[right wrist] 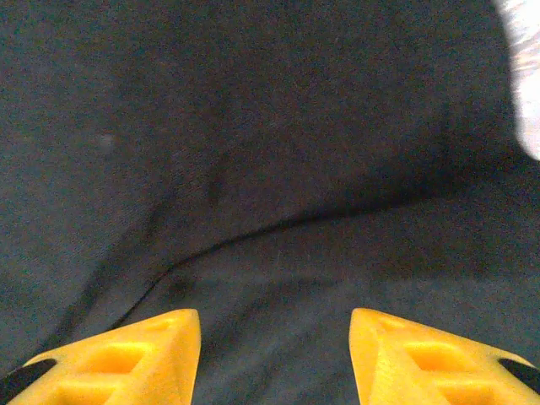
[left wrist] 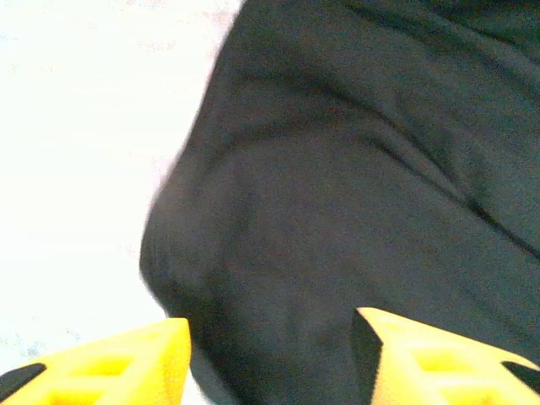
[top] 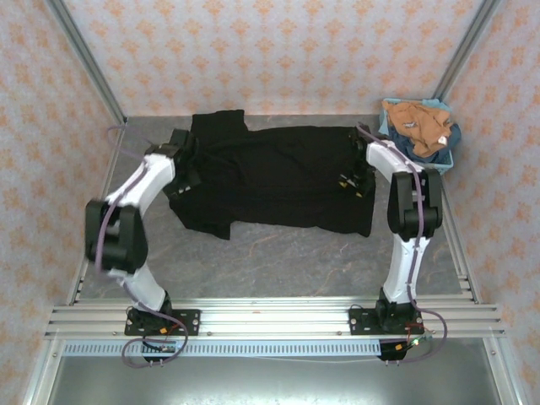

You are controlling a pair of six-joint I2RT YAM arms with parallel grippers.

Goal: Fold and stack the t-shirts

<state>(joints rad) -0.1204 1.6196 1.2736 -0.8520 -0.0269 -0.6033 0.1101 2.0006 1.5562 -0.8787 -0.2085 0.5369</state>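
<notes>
The large black t-shirt (top: 270,177) lies spread across the grey table, its print hidden. My left gripper (top: 187,169) hovers over the shirt's left edge near a sleeve. In the left wrist view the left gripper (left wrist: 270,325) is open, its yellow fingers (left wrist: 126,359) apart over the black cloth (left wrist: 337,186). My right gripper (top: 353,181) sits over the shirt's right end. In the right wrist view the right gripper (right wrist: 274,316) is open above a fold line in the black cloth (right wrist: 253,152). An orange-tan t-shirt (top: 418,122) and a dark blue one (top: 424,148) are heaped at the back right.
The light blue mesh basket (top: 448,160) holding the two heaped shirts stands in the back right corner. Bare grey table (top: 278,253) runs between the black shirt and the arm bases. Patterned walls close in the back and both sides.
</notes>
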